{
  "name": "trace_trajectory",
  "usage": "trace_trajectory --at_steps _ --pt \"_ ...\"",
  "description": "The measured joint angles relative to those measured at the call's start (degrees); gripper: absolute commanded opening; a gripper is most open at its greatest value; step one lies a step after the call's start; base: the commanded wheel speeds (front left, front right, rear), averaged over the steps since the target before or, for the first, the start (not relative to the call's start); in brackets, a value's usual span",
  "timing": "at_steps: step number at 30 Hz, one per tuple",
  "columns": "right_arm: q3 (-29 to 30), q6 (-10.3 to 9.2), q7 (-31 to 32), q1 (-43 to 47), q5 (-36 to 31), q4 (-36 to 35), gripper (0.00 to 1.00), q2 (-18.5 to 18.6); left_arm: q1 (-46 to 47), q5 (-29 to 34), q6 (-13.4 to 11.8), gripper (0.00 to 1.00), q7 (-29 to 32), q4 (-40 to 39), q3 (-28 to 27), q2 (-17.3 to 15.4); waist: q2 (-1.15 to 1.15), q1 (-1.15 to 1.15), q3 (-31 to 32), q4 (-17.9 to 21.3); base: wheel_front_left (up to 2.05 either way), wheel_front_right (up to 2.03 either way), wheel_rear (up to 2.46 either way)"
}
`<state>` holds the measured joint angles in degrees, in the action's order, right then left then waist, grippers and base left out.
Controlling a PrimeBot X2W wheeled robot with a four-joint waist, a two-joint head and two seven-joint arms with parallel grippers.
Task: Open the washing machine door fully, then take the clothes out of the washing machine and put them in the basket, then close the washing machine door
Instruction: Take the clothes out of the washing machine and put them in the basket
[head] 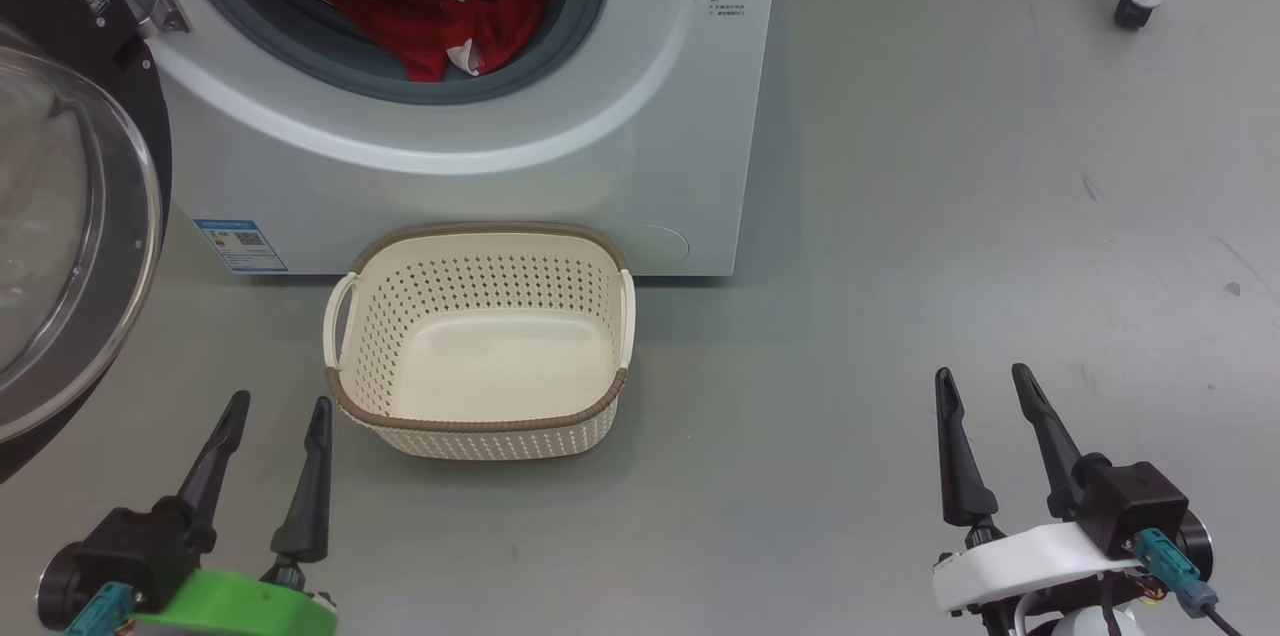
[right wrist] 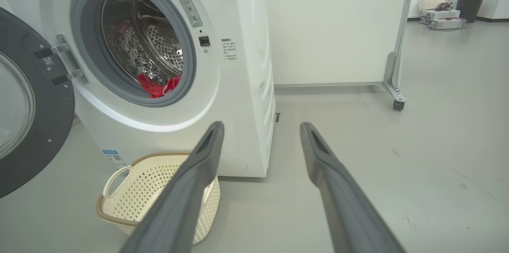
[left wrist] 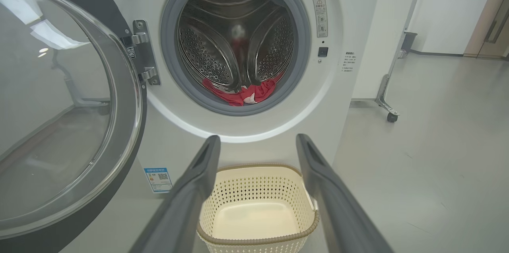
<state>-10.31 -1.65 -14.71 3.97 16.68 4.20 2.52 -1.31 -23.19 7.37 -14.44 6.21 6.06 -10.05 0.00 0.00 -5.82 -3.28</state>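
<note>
Washing machine (head: 500,186) dead ahead, washing machine door (head: 60,246) swung wide open at robot's left. Basket (head: 480,441) on floor just beside the machine's front, red clothes (head: 430,16) in the drum. Left gripper (head: 280,403) and right gripper (head: 982,373): fingers apart, holding nothing.

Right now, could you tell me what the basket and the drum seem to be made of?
The basket looks like matte cream plastic: moulded perforated walls, brown woven-look rim. The drum seems polished steel: shiny, mirror-like, punched with holes.
</note>
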Motion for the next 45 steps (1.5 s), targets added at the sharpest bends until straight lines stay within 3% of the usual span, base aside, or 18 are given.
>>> trace_trajectory --at_steps 23,45 --pt "-0.3 -0.08 0.0 0.0 0.2 0.4 1.0 0.0 -0.7 -3.6 0.0 1.0 0.0 -1.1 0.8 -0.1 0.0 0.0 0.3 0.0 0.2 -0.2 0.0" --pt "-0.3 -0.08 0.0 0.0 0.2 1.1 1.0 0.0 -0.8 -2.7 0.0 1.0 0.0 -0.6 -0.6 -0.9 0.0 0.0 0.7 -0.2 1.05 -1.05 0.0"
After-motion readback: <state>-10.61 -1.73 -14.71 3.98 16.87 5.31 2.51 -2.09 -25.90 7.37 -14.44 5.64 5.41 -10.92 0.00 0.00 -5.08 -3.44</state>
